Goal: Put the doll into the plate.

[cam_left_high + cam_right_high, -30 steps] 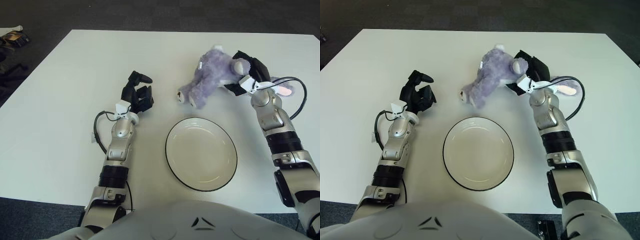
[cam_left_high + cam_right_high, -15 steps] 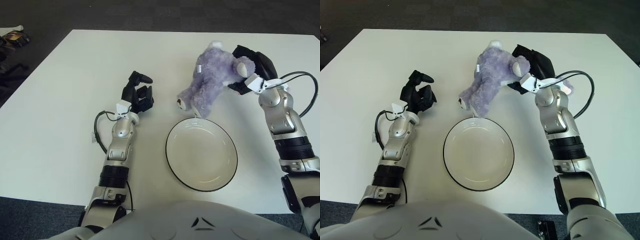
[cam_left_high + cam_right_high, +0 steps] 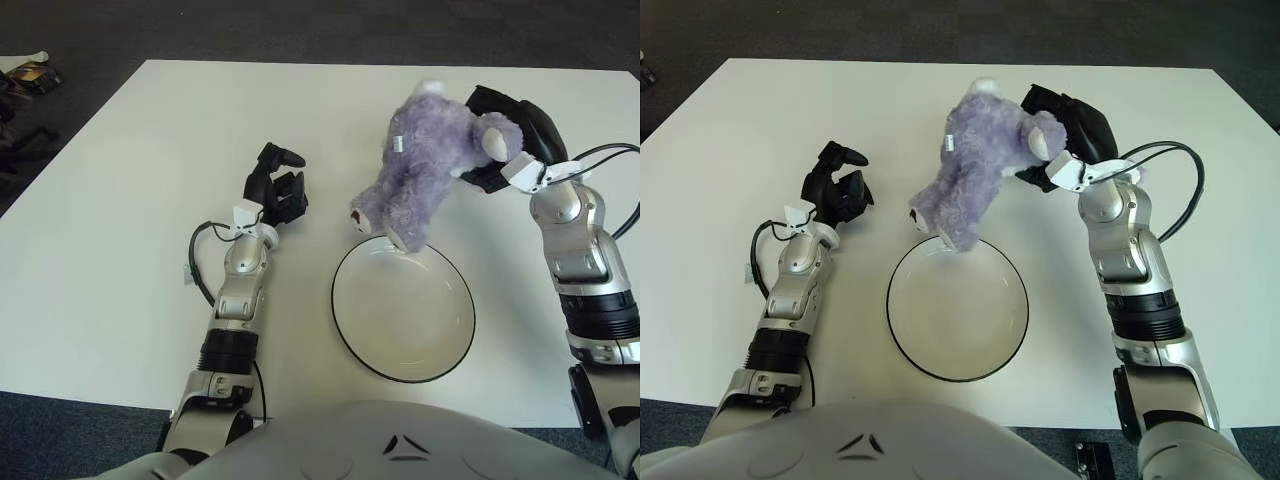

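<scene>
The doll [image 3: 420,165] is a purple plush animal with a white label. My right hand [image 3: 515,140] is shut on its head end and holds it lifted off the table, legs hanging down over the far rim of the plate. The plate [image 3: 403,307] is white with a dark rim and lies empty on the table in front of me. My left hand [image 3: 275,190] stays idle above the table left of the plate, fingers curled, holding nothing.
The white table [image 3: 130,200] carries only the plate. A black cable [image 3: 620,215] loops beside my right forearm. Dark floor lies beyond the far table edge, with small objects [image 3: 25,75] at the far left.
My right hand has lifted the doll off the table and carried it toward me, so its legs now hang over the plate's far rim. The left hand has not moved.
</scene>
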`<control>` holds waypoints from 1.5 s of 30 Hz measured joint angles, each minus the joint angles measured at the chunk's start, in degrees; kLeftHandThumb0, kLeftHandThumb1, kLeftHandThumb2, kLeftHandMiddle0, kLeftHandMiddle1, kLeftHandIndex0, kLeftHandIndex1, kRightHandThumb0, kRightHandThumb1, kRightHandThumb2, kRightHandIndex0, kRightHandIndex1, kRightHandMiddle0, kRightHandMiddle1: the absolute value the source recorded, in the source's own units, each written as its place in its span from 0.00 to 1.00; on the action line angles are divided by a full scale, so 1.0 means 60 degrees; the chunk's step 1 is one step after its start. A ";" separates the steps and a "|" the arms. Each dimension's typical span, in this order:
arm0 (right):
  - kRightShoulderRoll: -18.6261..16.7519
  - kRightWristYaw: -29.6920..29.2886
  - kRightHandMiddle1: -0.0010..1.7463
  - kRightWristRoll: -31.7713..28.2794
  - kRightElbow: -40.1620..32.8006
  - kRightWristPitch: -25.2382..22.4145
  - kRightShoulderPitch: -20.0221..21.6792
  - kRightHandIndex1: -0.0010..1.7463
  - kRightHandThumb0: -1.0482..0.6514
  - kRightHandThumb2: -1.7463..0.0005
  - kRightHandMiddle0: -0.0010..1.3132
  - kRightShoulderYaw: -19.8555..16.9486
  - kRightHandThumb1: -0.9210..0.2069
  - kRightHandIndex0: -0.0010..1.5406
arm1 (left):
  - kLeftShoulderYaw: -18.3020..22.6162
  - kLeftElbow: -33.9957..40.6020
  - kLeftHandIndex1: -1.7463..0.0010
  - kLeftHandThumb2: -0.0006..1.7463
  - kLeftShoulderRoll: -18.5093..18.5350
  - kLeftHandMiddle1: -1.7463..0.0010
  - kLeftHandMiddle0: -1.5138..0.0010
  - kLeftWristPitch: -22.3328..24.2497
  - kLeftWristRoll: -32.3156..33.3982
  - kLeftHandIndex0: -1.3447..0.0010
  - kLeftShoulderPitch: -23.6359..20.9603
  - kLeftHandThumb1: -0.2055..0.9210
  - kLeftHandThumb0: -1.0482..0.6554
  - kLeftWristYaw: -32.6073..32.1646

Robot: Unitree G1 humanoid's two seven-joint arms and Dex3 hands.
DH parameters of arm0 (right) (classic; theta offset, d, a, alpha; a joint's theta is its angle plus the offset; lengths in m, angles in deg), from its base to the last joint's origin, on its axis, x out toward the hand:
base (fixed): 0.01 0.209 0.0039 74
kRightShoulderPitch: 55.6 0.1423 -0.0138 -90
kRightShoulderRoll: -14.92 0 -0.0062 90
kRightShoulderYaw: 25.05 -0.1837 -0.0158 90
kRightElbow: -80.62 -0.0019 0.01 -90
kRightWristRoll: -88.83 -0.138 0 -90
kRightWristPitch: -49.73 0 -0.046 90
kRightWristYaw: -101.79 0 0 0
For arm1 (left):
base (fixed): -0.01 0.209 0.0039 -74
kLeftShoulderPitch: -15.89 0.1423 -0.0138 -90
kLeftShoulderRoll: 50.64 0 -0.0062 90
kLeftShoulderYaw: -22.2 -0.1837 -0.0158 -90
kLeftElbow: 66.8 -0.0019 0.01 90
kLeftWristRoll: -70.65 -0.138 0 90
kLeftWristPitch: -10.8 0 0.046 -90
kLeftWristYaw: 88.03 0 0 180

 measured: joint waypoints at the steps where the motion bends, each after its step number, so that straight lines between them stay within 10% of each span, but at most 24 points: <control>1: -0.0004 0.0047 1.00 -0.0028 -0.0036 -0.0020 0.0000 1.00 0.93 0.13 0.73 -0.0009 0.69 0.48 | 0.0000 -0.0009 0.00 0.51 -0.0001 0.00 0.33 -0.0001 0.0005 0.73 -0.0001 0.75 0.39 0.0003; 34: -0.0299 0.2554 1.00 -0.3600 -0.1730 -0.1872 -0.0269 1.00 0.95 0.09 0.81 -0.1233 0.73 0.51 | -0.0001 -0.0373 0.00 0.53 0.0020 0.00 0.31 -0.0590 0.0083 0.71 -0.0130 0.73 0.38 0.0241; 45: -0.0239 0.2938 1.00 -0.4069 -0.1905 -0.1298 -0.0659 1.00 0.97 0.05 0.84 -0.1467 0.79 0.55 | 0.0025 -0.0562 0.00 0.54 0.0024 0.00 0.31 -0.0802 0.0042 0.71 -0.0245 0.72 0.38 0.0237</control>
